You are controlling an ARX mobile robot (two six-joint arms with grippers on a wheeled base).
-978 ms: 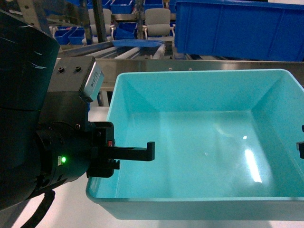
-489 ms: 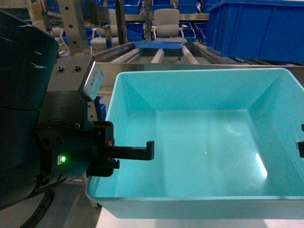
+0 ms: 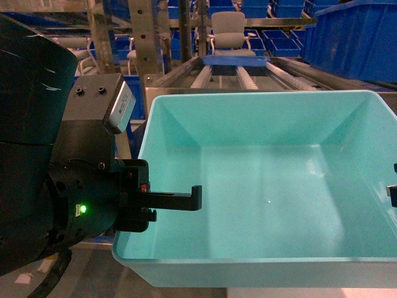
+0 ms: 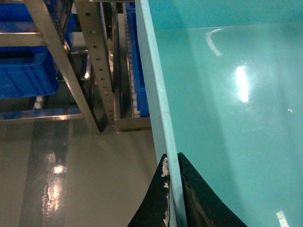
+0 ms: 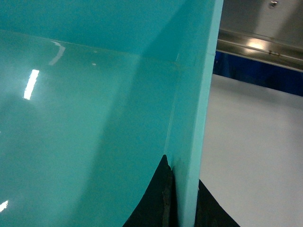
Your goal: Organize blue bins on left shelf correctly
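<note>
A light turquoise blue bin (image 3: 267, 186) fills the head view, held up level between both arms. My left gripper (image 3: 167, 202) is shut on its left wall; in the left wrist view the gripper (image 4: 173, 163) pinches the rim of the bin (image 4: 227, 94), one finger on each side. My right gripper (image 3: 393, 189) barely shows at the right edge. In the right wrist view that gripper (image 5: 182, 177) clamps the right wall of the bin (image 5: 94, 94). The bin is empty. The left shelf (image 3: 248, 71), steel with white roller tracks, lies just beyond the bin's far rim.
Dark blue crates (image 3: 353, 37) stand at the upper right, and a grey chair (image 3: 228, 28) sits behind the rollers. Steel uprights (image 4: 97, 61) and a dark blue crate (image 4: 23, 71) stand left of the bin above a glossy floor (image 4: 71, 165). A steel beam (image 5: 255, 45) runs beyond the right wall.
The background has slid right: the dark blue crate moved toward the right edge and the roller tracks now sit behind the bin's middle. Both grips on the bin look unchanged.
</note>
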